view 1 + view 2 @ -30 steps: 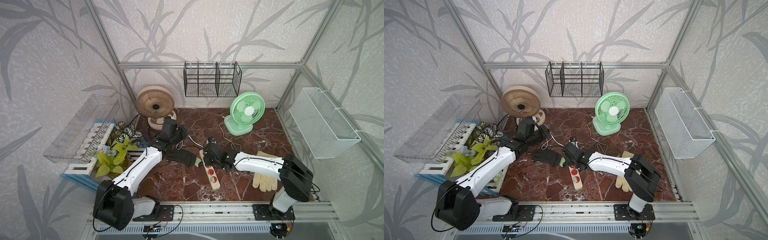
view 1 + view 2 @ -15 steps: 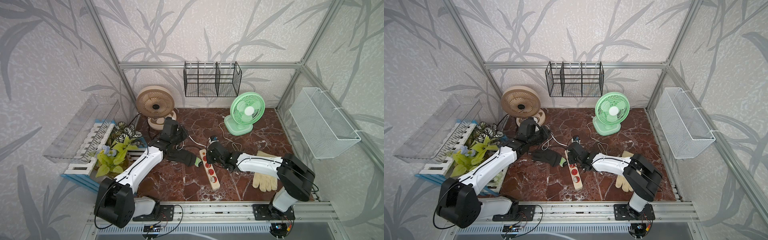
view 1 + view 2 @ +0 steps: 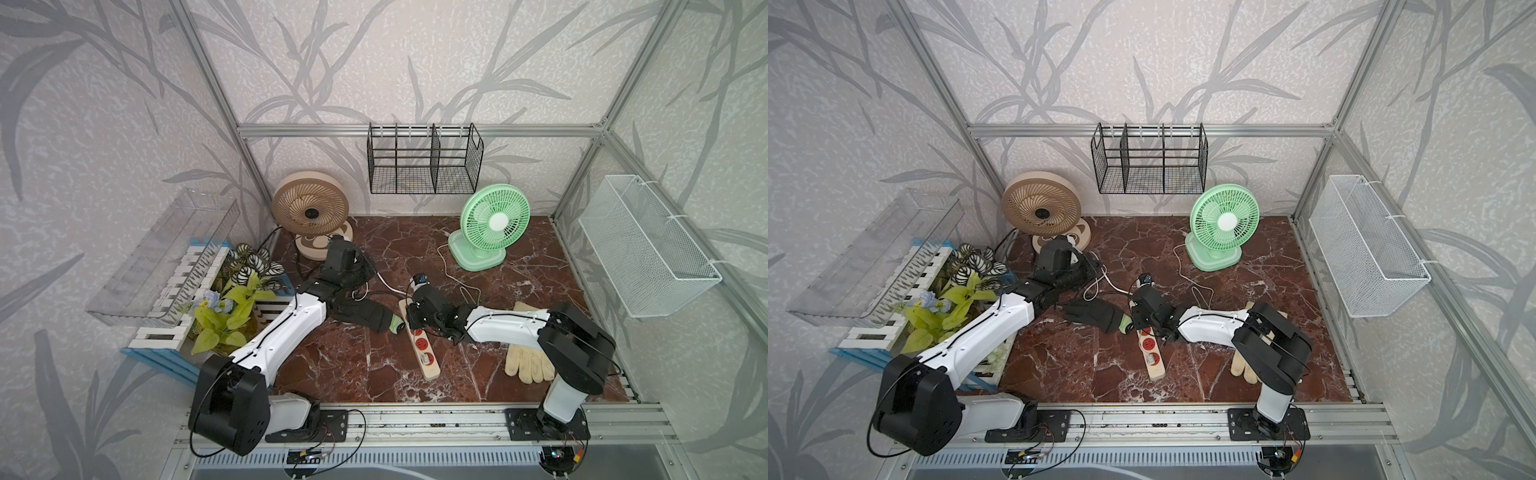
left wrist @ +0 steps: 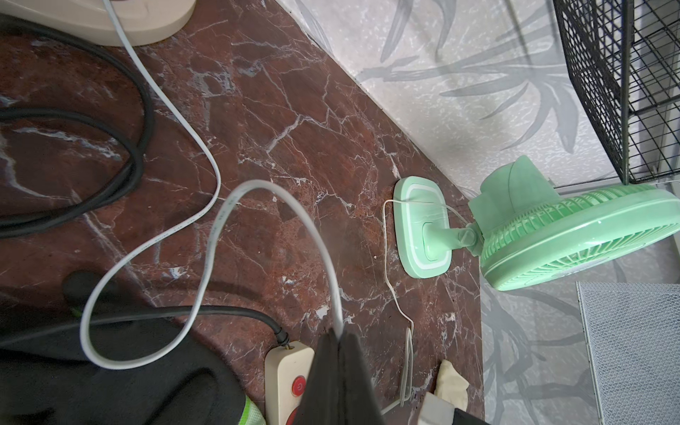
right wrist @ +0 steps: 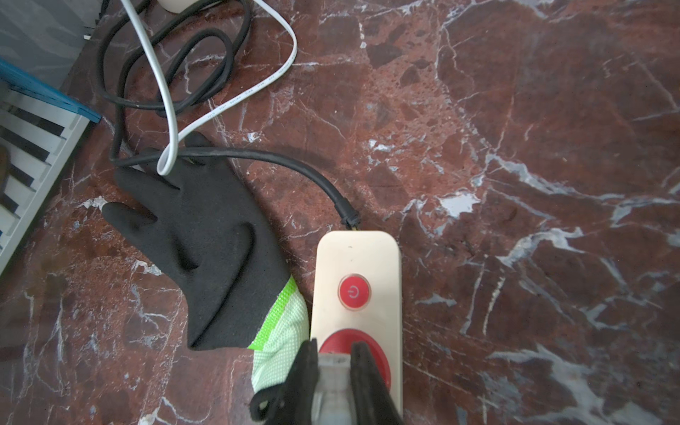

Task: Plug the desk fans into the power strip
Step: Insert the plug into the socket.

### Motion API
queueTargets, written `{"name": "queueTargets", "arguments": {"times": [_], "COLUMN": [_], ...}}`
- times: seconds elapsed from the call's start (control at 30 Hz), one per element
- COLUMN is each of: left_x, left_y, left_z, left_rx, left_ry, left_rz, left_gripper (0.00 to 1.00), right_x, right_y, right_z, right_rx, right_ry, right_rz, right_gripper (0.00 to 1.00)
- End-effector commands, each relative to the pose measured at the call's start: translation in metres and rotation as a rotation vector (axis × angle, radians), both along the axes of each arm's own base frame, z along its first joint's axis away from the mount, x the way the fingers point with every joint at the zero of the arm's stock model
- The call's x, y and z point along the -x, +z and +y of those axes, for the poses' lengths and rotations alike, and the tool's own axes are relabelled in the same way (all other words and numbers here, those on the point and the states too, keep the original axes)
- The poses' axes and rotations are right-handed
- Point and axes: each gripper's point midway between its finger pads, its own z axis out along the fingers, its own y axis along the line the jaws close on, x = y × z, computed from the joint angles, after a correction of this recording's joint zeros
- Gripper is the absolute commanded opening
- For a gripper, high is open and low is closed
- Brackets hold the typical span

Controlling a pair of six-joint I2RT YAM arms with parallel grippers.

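Your right end effector [image 5: 333,353] pinches the plug [image 5: 333,386] over the first red socket [image 5: 377,358] of the power strip [image 5: 357,257], mid tabletop [image 3: 353,365]; left end effector [image 4: 340,336] clamps the white cord [image 4: 217,228]. Taut cord cld tilt prongs & shove strip sideways

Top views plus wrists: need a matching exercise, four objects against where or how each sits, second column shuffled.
1. power strip
2. green fan
3. black glove
4. cream glove

A. partly under the right arm
B. black cord and white cable cross its fingertips
C. right gripper holds a plug over its end socket
D. upright near the back wall

Pairs: 1-C, 2-D, 3-B, 4-A
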Motion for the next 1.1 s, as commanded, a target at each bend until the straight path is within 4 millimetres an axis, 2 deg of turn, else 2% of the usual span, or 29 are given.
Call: {"name": "queueTargets", "arguments": {"times": [0.0,0.13,0.4,0.57,0.7,0.8,0.9,1.07], "left_x": [-0.001,-0.001,-0.004,-0.003,-0.001,0.000,0.001,0.003], "left_y": [-0.002,-0.002,-0.004,-0.028,-0.048,-0.050,-0.052,-0.051], "left_z": [0.000,-0.001,-0.002,-0.012,-0.023,-0.028,-0.023,-0.024], "left_rx": [-0.008,-0.012,-0.065,-0.061,-0.007,0.025,0.010,0.019], "left_ry": [-0.010,-0.018,-0.065,-0.130,-0.178,-0.194,-0.177,-0.189], "left_rz": [-0.010,-0.011,-0.043,-0.050,-0.039,-0.058,-0.076,-0.127], "left_gripper": [0.00,0.00,0.00,0.00,0.00,0.00,0.00,0.00], "right_x": [-0.004,-0.002,0.002,0.002,0.000,0.000,0.001,0.001], "right_y": [-0.003,-0.007,0.014,0.017,0.034,0.035,0.037,0.021], "right_z": [0.007,0.007,0.007,0.007,0.004,0.001,0.000,0.001], "right_rx": [0.009,-0.003,-0.065,-0.083,-0.102,-0.091,-0.087,-0.055], "right_ry": [0.007,0.005,0.033,0.046,0.037,0.030,0.028,0.034], "right_rz": [0.002,0.002,-0.080,-0.125,-0.174,-0.178,-0.180,-0.152], "right_gripper": [0.00,0.00,0.00,0.00,0.00,0.00,0.00,0.00]}}
